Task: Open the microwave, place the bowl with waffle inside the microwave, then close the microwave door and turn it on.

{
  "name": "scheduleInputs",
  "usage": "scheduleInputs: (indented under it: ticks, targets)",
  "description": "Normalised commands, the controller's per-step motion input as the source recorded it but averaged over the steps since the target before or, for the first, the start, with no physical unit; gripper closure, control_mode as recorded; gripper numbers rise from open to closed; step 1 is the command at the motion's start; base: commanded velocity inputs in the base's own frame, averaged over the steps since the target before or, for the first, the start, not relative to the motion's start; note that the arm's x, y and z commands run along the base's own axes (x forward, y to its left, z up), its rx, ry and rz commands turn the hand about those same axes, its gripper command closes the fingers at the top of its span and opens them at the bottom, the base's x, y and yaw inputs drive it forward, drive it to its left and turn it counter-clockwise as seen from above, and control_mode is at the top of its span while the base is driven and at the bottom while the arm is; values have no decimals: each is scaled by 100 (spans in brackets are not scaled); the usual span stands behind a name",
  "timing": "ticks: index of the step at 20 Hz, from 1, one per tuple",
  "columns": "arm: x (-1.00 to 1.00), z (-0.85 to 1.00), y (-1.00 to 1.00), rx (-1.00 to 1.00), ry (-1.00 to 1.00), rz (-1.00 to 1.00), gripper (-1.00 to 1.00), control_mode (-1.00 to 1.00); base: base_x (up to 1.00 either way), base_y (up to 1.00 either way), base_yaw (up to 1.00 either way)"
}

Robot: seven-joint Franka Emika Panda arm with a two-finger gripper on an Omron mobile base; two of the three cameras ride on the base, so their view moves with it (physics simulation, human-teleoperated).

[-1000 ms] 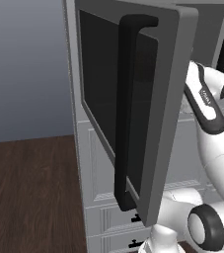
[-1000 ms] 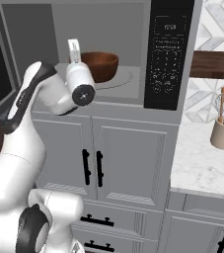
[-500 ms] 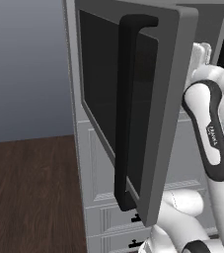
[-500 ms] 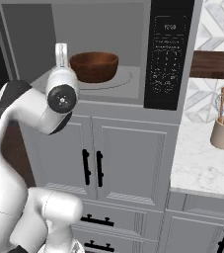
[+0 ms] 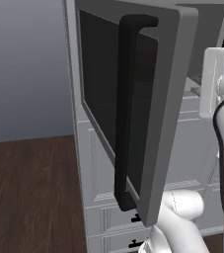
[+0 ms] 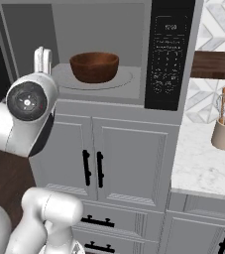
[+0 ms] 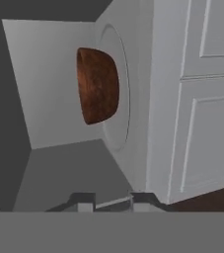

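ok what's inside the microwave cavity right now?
A round brown wooden bowl sits on the pale round turntable plate inside the open grey microwave. Its rim hides what it holds, so no waffle can be confirmed.

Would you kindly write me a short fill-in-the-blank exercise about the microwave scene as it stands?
1. The microwave door stands ____.
2. The bowl sits on the round ____ inside the microwave.
3. The bowl's colour is ____.
4. The end effector holds ____.

Missing words: open; turntable; brown; nothing
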Motion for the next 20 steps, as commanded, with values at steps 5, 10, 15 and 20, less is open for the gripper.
scheduleInputs:
  ticks: [5, 10, 15, 20]
  targets:
    - [-100, 0, 0, 0, -9, 0, 100, -100, 0, 0, 0]
    - [-100, 0, 16, -1, -13, 3, 100, -100, 0, 0, 0]
    - [-96, 0, 51, -7, -1, -1, 100, -100, 0, 0, 0]
    - [-93, 0, 60, -12, 4, -7, 100, -100, 0, 0, 0]
